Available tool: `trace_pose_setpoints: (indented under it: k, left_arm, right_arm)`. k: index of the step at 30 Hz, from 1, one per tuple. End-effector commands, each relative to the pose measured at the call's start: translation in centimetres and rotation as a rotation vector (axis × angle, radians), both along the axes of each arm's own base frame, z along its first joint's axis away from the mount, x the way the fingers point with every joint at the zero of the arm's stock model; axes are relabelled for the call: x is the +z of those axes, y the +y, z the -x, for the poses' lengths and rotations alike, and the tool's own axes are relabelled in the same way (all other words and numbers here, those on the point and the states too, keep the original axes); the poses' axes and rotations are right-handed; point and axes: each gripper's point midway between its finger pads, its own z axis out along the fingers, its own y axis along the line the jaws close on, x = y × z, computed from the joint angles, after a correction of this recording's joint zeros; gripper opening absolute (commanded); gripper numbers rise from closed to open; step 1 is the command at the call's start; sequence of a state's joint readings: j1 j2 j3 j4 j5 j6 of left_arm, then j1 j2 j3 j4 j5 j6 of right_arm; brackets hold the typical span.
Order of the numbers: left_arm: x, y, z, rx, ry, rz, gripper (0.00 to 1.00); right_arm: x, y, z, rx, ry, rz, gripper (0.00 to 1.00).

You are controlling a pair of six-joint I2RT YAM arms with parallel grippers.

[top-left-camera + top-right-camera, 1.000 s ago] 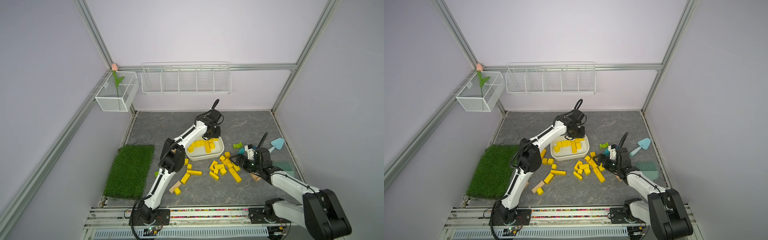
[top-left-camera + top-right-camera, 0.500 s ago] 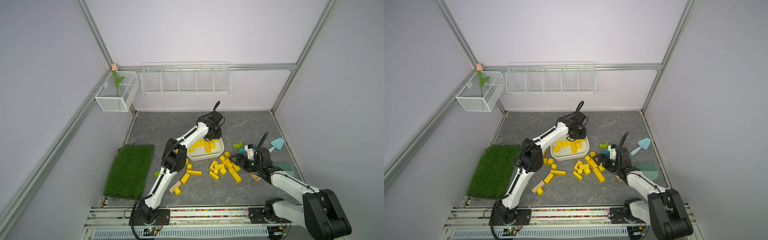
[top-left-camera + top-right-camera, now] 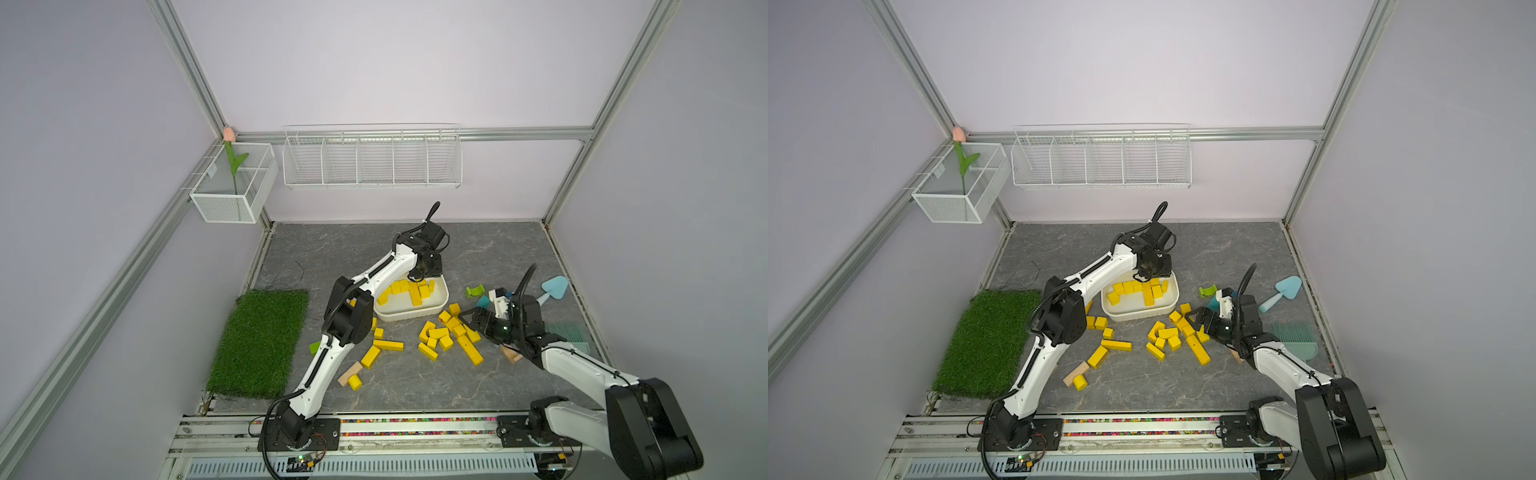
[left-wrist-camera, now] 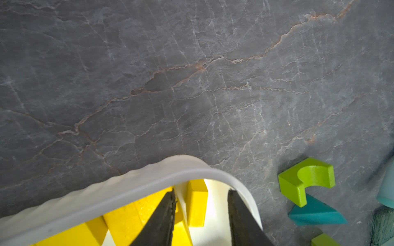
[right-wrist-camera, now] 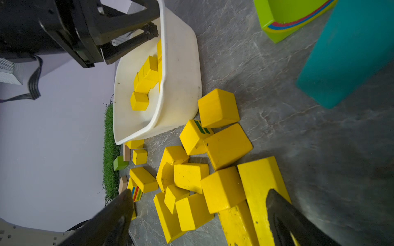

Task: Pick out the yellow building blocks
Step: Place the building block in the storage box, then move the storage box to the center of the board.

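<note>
- The left claw (image 3: 423,277) hangs over the far right corner of the white tub (image 3: 415,318) and points down into it. In the left wrist view its fingers (image 4: 164,215) stand apart, released and gripping nothing. One yellow piece lies loose in the tub under the gap.
- The tub sits near the middle of the desk (image 3: 478,249). A batch of yellow blocks (image 3: 409,291) lies inside it, mostly along its far side.
- The right claw (image 5: 199,193) is spread wide and released, low over the yellow heap (image 3: 446,332) on the desk just right of the tub's front. Whether a finger touches the long bar beneath it I cannot tell.
- Left of that heap, in front of the tub, are two yellow bars (image 3: 388,345) and a few cubes. A yellow cylinder (image 3: 354,382) sits nearer the front edge, touching a tan block (image 3: 350,372).
- A green arch block (image 4: 307,179) and a teal wedge (image 4: 315,213) lie right of the tub.
- A pale blue trowel (image 3: 555,286) and a teal brush (image 3: 567,332) lie near the right edge.
- A grass mat (image 3: 259,343) lies along the left edge, with a small green block (image 3: 314,347) beside it.
</note>
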State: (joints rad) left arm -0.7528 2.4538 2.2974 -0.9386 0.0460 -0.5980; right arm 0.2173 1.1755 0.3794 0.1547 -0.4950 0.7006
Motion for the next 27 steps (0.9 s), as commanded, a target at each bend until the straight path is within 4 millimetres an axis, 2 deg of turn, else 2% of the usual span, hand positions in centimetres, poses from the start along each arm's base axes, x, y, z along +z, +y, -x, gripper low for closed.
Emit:
trace_pose_setpoints:
  k: [1,8,15,22,27]
  left_arm:
    - [0.2,-0.3,-0.5,0.010,-0.016,0.000,0.43]
    - [1.7,-0.2,-0.3,0.006,-0.033,0.010,0.41]
    - [3.5,0.9,0.6,0.001,-0.064,0.014,0.40]
    - [5.8,2.5,2.6,0.003,-0.105,0.027,0.39]
    - [7.6,4.9,4.8,0.026,-0.142,0.051,0.39]
  right_arm:
    - [-0.6,-0.1,0.4,0.000,0.015,-0.010,0.97]
    - [-0.6,-0.1,0.4,-0.001,0.017,-0.008,0.97]
    - [-0.5,-0.2,0.5,-0.006,0.016,-0.005,0.97]
    - [-0.5,-0.5,0.6,-0.019,0.017,0.010,0.97]
    - [-0.5,-0.7,0.7,-0.026,0.029,0.019,0.97]
